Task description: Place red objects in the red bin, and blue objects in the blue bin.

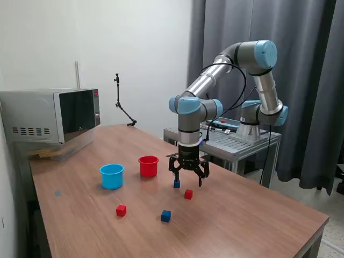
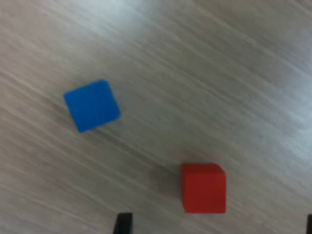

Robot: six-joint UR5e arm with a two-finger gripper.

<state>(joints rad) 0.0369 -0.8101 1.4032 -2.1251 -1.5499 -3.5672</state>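
The wooden table (image 1: 258, 215) fills most of the exterior view, with a microwave (image 1: 51, 115) standing at its far corner on the exterior view's left and a metal cart (image 1: 236, 142) behind its far edge. The UR5e arm (image 1: 215, 75) rises from that cart, bends high at the elbow and comes down over the middle of the table, its wrist vertical and pointing straight down.

The gripper (image 1: 188, 180) hangs low over the tabletop with its fingers spread wide and nothing between them. One blue cube (image 1: 176, 184) lies just under it toward the exterior view's left finger; one red cube (image 1: 188, 194) sits close by, a little nearer the camera. In the wrist view the blue cube (image 2: 91, 106) and the red cube (image 2: 204, 187) lie apart on bare wood, with two dark finger tips at the picture's edge; the red cube sits between them.

The blue bin (image 1: 112, 176) and the red bin (image 1: 149, 166) stand upright side by side, apart, on the exterior view's left of the gripper. A second red cube (image 1: 121, 210) and second blue cube (image 1: 165, 215) lie nearer the front edge, well apart from each other, with open wood all round them.
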